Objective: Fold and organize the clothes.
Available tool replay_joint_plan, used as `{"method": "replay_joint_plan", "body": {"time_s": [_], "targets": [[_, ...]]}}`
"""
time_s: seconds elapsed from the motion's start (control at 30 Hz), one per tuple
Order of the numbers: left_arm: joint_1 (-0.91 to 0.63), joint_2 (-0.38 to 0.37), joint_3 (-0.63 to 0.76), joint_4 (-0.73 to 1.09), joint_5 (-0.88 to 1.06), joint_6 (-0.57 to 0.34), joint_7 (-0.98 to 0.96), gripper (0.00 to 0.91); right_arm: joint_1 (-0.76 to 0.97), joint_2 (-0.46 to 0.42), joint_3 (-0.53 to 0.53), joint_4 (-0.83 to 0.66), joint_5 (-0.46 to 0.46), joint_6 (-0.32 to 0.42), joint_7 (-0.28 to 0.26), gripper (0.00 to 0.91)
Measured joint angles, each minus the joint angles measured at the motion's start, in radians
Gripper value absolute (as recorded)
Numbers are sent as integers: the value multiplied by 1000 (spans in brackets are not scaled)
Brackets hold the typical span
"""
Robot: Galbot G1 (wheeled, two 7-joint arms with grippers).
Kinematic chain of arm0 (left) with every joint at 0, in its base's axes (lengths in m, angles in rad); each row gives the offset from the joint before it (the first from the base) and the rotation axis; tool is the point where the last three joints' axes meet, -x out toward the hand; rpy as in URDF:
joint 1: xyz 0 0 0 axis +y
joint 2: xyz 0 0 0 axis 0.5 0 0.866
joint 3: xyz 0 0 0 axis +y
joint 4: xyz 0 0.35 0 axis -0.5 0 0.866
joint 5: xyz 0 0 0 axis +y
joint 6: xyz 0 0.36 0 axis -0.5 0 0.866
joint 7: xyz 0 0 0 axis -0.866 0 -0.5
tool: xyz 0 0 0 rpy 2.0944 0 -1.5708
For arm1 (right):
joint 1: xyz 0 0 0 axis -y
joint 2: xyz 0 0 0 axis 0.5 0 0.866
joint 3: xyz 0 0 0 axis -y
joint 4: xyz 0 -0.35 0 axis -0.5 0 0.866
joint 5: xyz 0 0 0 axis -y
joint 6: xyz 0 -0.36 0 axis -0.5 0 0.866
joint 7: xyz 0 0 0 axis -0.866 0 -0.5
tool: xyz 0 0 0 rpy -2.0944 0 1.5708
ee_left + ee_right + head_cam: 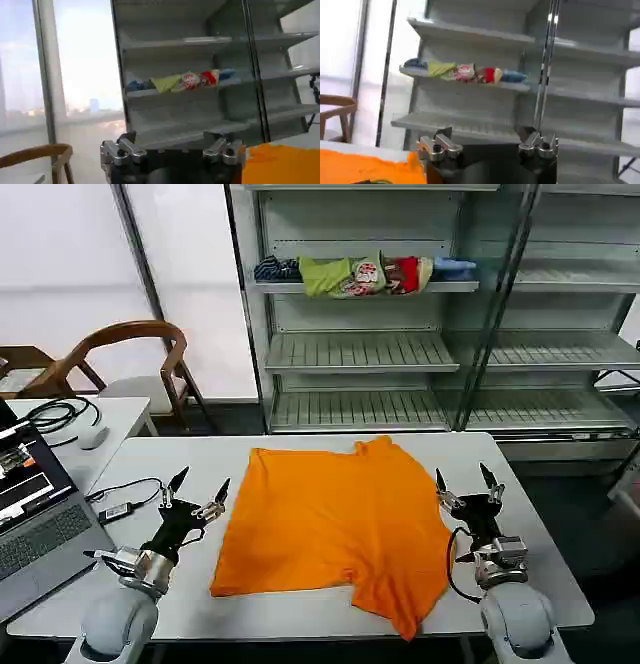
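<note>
On the white table (520,484) in front of me the orange T-shirt (335,519) lies spread flat, between my two arms. My left gripper (198,486) rests just beside its left edge, fingers spread wide; my right gripper (466,480) sits at its right edge, also wide open.

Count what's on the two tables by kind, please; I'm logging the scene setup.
Orange T-shirt: 1
Laptop: 1
Mouse: 1
Cable bundle: 1
Adapter with cable: 1
Total: 5
The left gripper and right gripper are open beside the shirt, holding nothing.
</note>
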Motion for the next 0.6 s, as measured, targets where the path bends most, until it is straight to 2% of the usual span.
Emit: {"method": "replay_joint_plan", "body": {"time_s": [0.27, 0.6], "targets": [[96, 49, -17, -89, -62, 134, -57, 907, -139, -80, 4, 95, 79, -59, 34, 907], [219, 74, -10, -226, -171, 340, -147, 907, -327, -130, -6, 197, 84, -109, 55, 907]]}}
